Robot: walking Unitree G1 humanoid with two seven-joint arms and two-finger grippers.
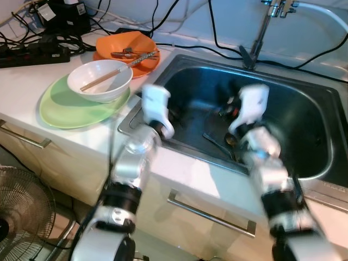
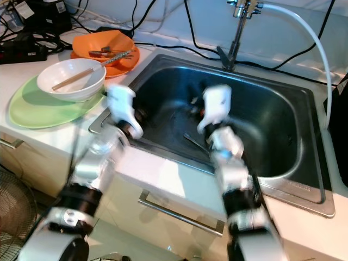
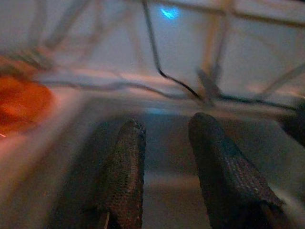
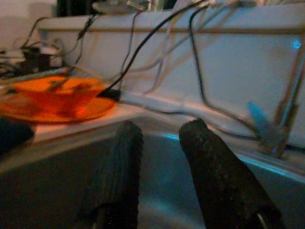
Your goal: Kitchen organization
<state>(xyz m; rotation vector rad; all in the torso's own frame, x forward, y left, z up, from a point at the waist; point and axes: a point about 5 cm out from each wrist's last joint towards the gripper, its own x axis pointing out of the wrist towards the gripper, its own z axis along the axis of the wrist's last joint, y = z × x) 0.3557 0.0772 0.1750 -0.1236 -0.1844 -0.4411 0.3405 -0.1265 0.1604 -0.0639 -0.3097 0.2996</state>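
Both arms reach over the steel sink. My left gripper hangs just above the sink near its left wall, open, nothing between its fingers. My right gripper is over the middle of the basin, also open and empty, its fingers pointing toward the back wall. A dark long-handled utensil lies on the sink floor between the two arms. On the counter to the left, a white bowl holding chopsticks rests on a green plate. Behind it an orange bowl with utensils sits on an orange plate.
A faucet rises at the back of the sink, with a white hose to the right. A power strip and black cables crowd the back counter. A fan stands on the floor at lower left. Drawer handles line the cabinet front.
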